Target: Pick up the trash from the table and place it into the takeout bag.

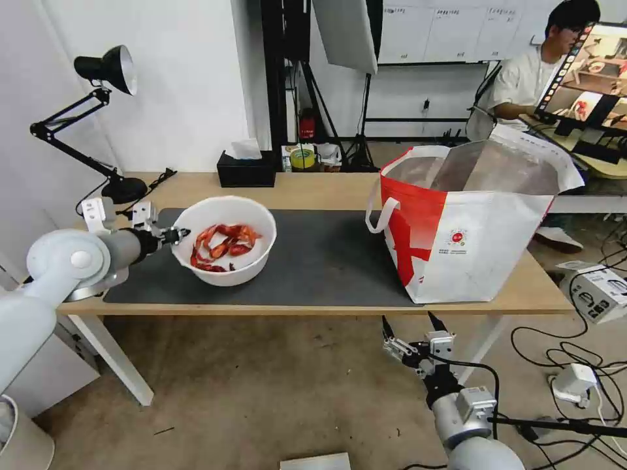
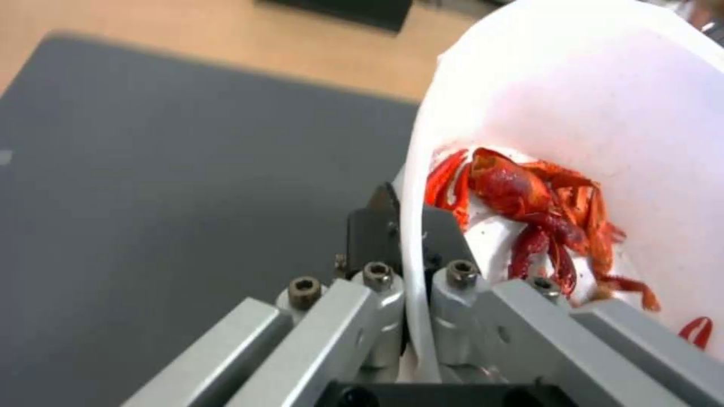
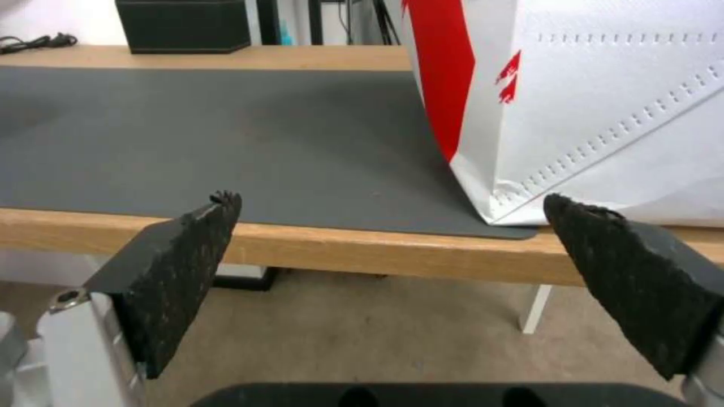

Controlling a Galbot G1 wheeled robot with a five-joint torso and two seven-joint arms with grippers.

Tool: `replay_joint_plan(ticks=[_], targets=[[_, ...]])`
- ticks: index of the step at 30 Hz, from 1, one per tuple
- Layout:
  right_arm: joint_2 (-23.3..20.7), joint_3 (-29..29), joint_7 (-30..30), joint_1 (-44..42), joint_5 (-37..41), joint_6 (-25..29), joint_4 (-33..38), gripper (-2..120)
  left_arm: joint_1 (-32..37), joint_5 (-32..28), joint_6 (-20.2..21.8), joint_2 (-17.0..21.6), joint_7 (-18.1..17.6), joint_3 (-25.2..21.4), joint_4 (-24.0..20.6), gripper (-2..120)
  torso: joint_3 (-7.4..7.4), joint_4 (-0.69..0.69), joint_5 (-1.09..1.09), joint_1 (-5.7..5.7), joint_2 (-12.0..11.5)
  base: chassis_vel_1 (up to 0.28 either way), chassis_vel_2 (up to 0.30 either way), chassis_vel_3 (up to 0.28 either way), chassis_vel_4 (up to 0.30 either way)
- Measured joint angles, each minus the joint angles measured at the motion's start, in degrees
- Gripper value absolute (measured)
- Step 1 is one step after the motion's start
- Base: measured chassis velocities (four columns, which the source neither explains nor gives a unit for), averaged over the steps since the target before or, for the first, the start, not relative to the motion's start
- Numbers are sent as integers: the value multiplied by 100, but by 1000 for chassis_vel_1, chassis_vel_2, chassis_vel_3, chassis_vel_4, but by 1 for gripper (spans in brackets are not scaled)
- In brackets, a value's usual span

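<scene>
While you hold the head view, note the left gripper (image 1: 177, 233) clamped on the near-left rim of the bowl (image 1: 225, 238), which is held above the mat (image 1: 326, 261) toward the left end of the table (image 1: 313, 189). The takeout bag (image 1: 470, 222) stands open-mouthed well to the bowl's right, with bare mat between them. The right gripper (image 1: 410, 336) hangs below the table edge, nearer the bag.

From the left wrist view, confirm the rim (image 2: 415, 237) passes between the jaws, red scraps (image 2: 528, 209) inside.

From the right wrist view, the pads (image 3: 189, 265) stand wide and hold nothing, facing the bag's lower corner (image 3: 498, 209).
</scene>
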Motion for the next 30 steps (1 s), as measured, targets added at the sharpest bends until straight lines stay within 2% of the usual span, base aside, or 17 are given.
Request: replay_joint_plan(ticks=[7,15,22,30], targets=[[-1,0,0,0,0,0,0,100,-511,-232,-68,19,-82,262,-218,0,0,1,0,0,0,0,0,0,0],[-1,0,0,0,0,0,0,100,-1304,-334,-141,-284,-205,815,-213,0,0,0,0,0,0,0,0,0,0],[0,0,0,0,0,0,0,100,-1764,-336,-192,-593,-217,1216,-39,0,0,0,0,0,0,0,0,0,0],[-1,0,0,0,0,0,0,100,-2563,-331,-268,-1088,-212,1893,400,0,0,0,0,0,0,0,0,0,0]])
